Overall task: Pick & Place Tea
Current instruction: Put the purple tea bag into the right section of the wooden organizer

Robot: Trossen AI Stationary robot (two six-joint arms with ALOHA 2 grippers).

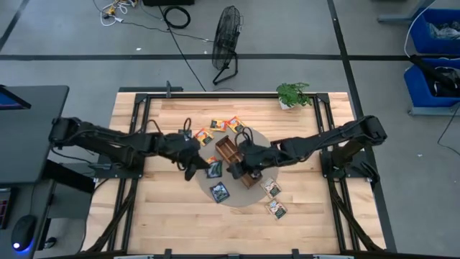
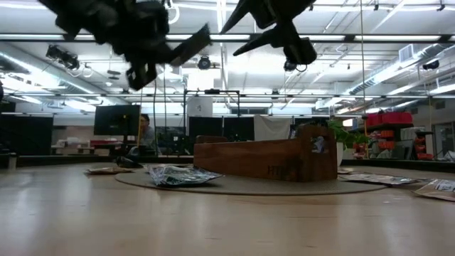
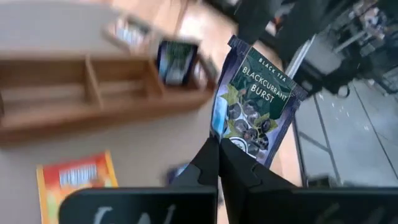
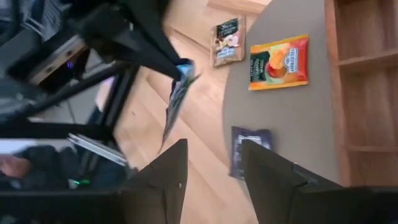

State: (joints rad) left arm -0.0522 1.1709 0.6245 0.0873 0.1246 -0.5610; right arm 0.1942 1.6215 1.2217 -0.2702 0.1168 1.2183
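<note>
High view: left gripper [image 1: 195,167] holds a dark sachet [image 1: 214,169] at the round mat's [image 1: 248,198] left edge; right gripper [image 1: 236,170] over the wooden tray [image 1: 228,147].
Low view: both grippers raised above the tray; another dark sachet [image 2: 175,175] lies on the mat.
Left wrist view: fingers [image 3: 208,165] pinch the "Blackcurrant Burst" sachet's [image 3: 255,102] bottom edge, upright.
Right wrist view: right gripper [image 4: 213,165] spread, empty; an orange sachet [image 4: 279,63] on the mat.

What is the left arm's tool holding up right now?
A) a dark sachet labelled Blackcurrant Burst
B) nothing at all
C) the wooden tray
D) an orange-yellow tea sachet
A: in the left wrist view the left tool is shut on the bottom edge of a dark Blackcurrant Burst sachet, lifted above the wooden tray.
</note>
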